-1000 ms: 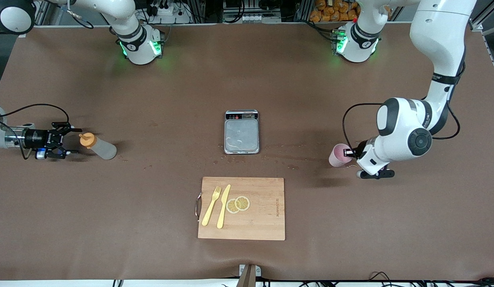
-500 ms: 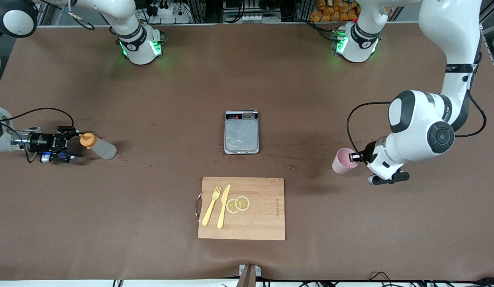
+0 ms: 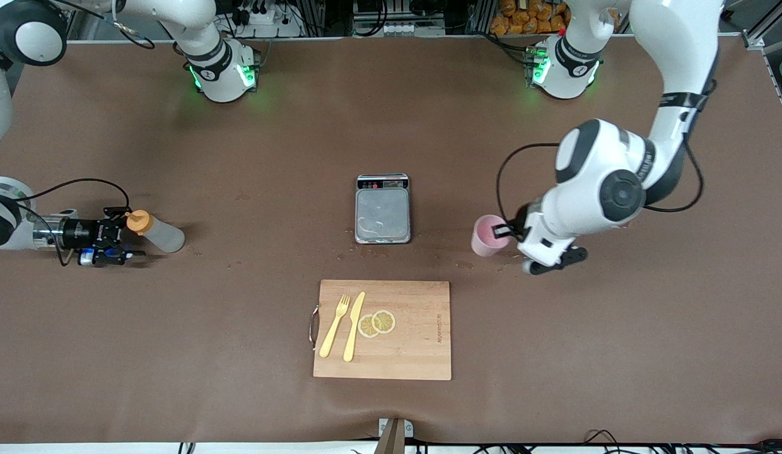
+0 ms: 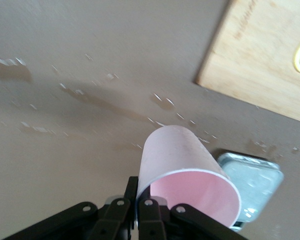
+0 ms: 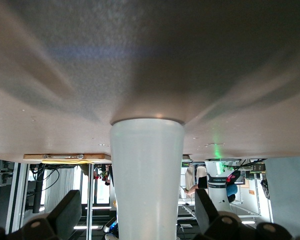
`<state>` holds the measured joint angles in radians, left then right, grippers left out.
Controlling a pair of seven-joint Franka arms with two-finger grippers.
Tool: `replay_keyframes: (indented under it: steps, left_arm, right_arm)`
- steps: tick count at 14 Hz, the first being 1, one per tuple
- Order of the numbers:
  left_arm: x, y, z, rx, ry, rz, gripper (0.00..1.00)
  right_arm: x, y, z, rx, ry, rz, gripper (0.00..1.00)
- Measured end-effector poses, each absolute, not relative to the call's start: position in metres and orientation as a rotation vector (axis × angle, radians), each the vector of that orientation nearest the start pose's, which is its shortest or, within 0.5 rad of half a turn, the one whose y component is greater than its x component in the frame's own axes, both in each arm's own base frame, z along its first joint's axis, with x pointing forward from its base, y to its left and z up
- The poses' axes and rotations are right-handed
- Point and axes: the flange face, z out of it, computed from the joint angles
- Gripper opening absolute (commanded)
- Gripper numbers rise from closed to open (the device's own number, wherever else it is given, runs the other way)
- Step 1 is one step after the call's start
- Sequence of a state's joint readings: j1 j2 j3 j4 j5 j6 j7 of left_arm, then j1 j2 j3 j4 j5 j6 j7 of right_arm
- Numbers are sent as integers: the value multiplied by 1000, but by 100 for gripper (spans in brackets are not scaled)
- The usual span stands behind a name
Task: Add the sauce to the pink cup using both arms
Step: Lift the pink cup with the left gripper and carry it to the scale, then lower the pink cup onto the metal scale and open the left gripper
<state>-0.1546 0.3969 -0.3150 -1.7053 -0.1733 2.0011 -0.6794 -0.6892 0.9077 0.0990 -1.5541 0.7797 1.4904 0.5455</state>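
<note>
1. The pink cup [image 3: 489,234] is pinched at its rim by my left tool [image 3: 506,231], fingers closed on the wall, and it hangs tilted. In the left wrist view the cup [image 4: 185,177] sits right at the fingers, clear of the tabletop [image 4: 65,75].
2. From that tool, the scale [image 3: 383,209] lies close by toward the right arm's end, and the cutting board [image 3: 383,329] with fork [image 3: 335,325], knife [image 3: 354,326] and lemon slices [image 3: 376,323] sits below and to the same side.
3. The sauce [image 3: 155,231] stands upright at the right arm's end, orange cap on top. The right wrist view shows the bottle [image 5: 146,175] between spread fingers [image 5: 65,215], one either side, not gripping.
4. I judge this as the fetching step: cup in transit toward the scale, bottle not yet grasped.
5. Next I would set the cup upright on the scale plate, and close the right tool on the bottle's body before lifting.
</note>
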Motion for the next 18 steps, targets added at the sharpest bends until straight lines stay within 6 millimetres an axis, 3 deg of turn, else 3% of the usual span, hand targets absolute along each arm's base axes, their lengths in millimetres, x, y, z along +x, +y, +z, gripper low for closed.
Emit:
replay_keyframes:
  steps: [4, 11, 16, 18]
  left_arm:
    - [550, -370, 369, -3233, -593, 401, 0]
    - [523, -444, 322, -3218, -483, 503, 0]
    - [500, -486, 286, -3217, -397, 548, 0]
    - [498, -494, 279, -3231, -392, 537, 0]
  right_arm:
    - [541, -258, 108, -1519, 1395, 1080, 100]
    - [547, -240, 103, -1537, 1376, 1109, 100]
    - [548, -236, 103, -1540, 1367, 1120, 54]
    - [548, -235, 103, -1540, 1363, 1125, 50]
